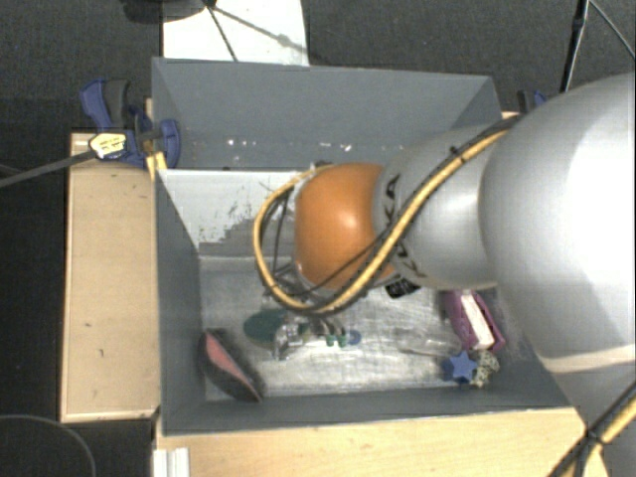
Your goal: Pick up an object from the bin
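Observation:
My gripper (291, 339) is low in the bin's front left part, mostly hidden under the arm's orange cover. Just to its left, touching or nearly so, lies a dark green rounded thing (262, 324). Some small green pieces (344, 339) sit close on its right. A flat pink and black thing (230, 366) leans in the front left corner, a little below and left of the gripper.
On the right side lie a purple and pink box (467, 318), a blue star-shaped piece (460, 368) and a clear plastic thing (422, 344). The arm and its cables cover the middle and right of the bin.

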You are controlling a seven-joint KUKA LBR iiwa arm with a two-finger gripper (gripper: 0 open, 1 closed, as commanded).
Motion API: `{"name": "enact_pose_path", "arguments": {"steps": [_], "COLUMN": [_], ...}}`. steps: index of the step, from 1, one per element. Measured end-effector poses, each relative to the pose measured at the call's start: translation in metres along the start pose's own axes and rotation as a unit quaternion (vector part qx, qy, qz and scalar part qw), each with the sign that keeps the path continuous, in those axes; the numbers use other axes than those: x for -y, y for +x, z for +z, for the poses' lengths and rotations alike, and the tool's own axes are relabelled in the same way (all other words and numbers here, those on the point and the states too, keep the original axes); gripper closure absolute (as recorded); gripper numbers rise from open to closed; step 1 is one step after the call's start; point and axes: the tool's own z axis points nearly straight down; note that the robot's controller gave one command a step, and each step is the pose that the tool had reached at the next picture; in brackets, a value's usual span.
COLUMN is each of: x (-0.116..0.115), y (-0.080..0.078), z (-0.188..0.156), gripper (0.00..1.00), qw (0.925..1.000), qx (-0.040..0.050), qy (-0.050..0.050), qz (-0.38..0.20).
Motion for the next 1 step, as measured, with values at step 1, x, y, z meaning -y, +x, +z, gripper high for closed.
{"name": "enact_pose_path", "arguments": {"steps": [1], "x": [0.0159], "y": [0.0133], "z": [-0.1524], "gripper": [1.0], "qw": [1.0], "qx": [0.0045], "qy": [0.0], "qz": [0.003]}}
